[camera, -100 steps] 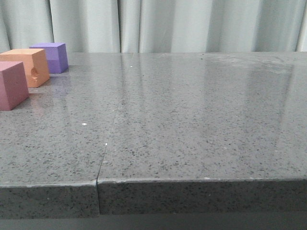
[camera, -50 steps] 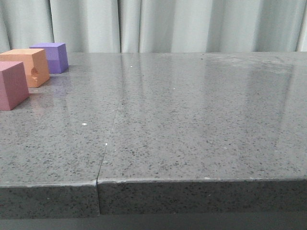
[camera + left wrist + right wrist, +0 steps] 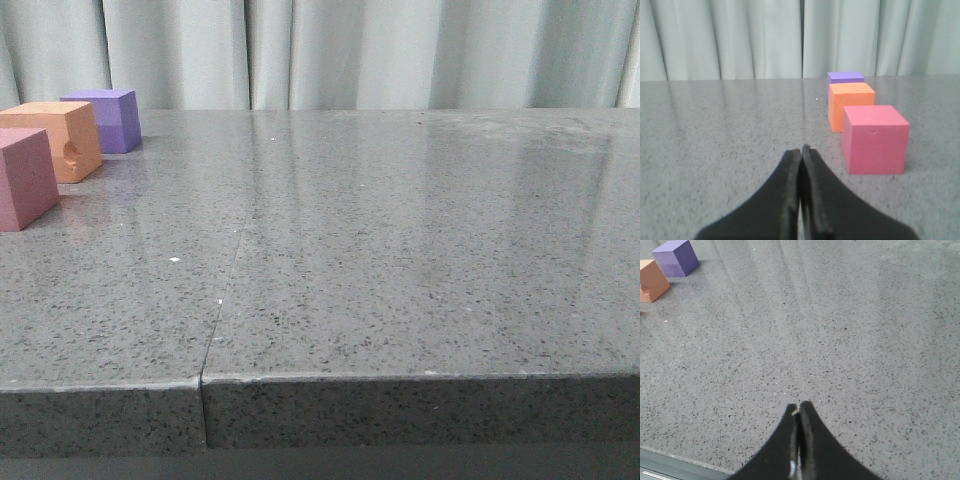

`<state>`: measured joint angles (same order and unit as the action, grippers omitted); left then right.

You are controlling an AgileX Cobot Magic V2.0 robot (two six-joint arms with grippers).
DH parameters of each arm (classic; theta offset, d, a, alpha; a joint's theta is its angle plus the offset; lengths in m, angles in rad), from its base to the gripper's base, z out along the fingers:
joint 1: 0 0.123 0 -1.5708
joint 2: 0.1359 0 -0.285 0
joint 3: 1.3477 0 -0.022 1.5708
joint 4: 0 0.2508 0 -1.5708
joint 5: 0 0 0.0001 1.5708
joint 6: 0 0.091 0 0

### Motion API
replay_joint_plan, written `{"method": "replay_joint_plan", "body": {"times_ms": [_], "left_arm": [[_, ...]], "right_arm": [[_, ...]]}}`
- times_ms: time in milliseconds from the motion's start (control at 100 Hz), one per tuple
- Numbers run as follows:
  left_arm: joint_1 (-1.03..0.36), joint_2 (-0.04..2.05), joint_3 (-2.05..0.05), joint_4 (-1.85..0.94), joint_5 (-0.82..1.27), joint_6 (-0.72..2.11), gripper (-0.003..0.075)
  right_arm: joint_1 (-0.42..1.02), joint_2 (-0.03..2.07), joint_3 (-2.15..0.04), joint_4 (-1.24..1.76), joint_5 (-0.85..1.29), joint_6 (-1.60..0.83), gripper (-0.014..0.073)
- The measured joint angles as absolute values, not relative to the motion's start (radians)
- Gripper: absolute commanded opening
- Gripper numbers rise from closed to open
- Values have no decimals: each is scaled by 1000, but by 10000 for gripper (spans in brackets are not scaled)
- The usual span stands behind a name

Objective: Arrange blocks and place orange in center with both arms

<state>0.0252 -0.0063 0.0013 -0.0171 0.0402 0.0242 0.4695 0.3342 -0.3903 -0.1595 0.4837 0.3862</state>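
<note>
Three foam cubes stand in a row at the far left of the table in the front view: the pink-red cube [image 3: 25, 178] nearest, the orange cube [image 3: 55, 138] with a dent in its side behind it, the purple cube [image 3: 107, 119] farthest. The left wrist view shows the same row, pink-red [image 3: 875, 139], orange [image 3: 851, 105], purple [image 3: 845, 78]. My left gripper [image 3: 801, 150] is shut and empty, low over the table, short of and beside the pink-red cube. My right gripper [image 3: 798, 407] is shut and empty over bare table, far from the orange [image 3: 652, 280] and purple [image 3: 676, 257] cubes. Neither gripper shows in the front view.
The grey speckled table [image 3: 400, 250] has a seam [image 3: 215, 330] running back from its front edge. Pale curtains [image 3: 350, 50] hang behind the table. The table's near edge [image 3: 670, 455] shows in the right wrist view.
</note>
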Motion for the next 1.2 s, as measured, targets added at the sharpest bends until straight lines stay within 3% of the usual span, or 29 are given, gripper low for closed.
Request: {"method": "replay_joint_plan", "body": {"times_ms": [1200], "left_arm": [[25,-6,1,-19,12,25,-20]], "right_arm": [[469,334,-390,-160,484,386,-68]]}}
